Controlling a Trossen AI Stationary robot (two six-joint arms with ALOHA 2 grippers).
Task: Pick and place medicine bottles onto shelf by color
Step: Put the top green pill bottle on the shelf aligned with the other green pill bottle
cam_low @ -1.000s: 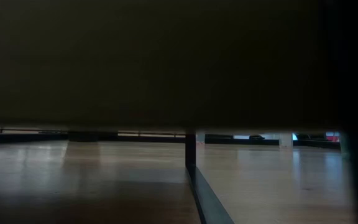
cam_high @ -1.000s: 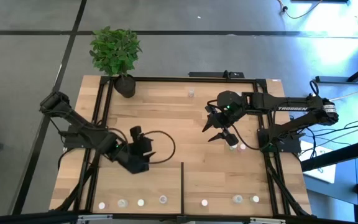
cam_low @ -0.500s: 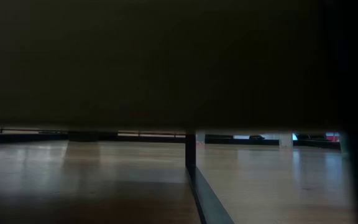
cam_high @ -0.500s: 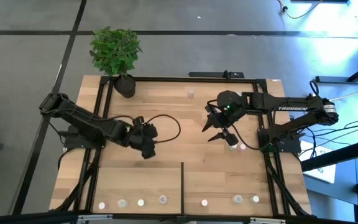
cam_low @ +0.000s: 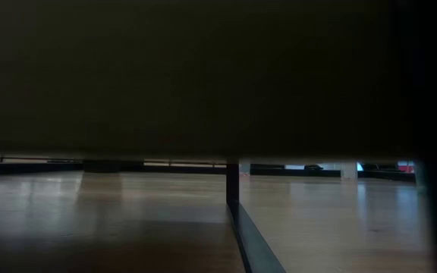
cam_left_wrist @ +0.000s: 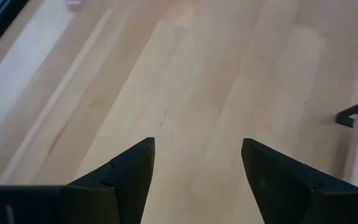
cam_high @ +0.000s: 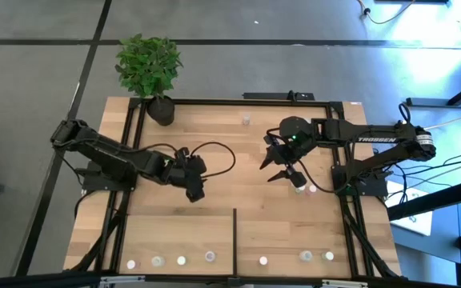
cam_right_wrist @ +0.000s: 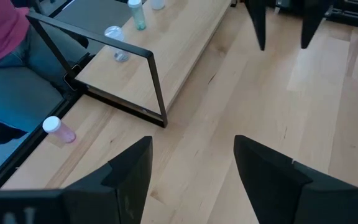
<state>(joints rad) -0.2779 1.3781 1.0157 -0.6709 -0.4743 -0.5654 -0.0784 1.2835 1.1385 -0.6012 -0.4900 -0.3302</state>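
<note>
Hovering empty, the left gripper (cam_high: 196, 192) has its fingers spread over bare table (cam_high: 214, 152) boards near centre. Right gripper (cam_high: 277, 166), also spread and empty, sits just beside two bottles (cam_high: 304, 187) at 3 o'clock. I'd drop straight over one cap and close gently so it doesn't tip
</note>
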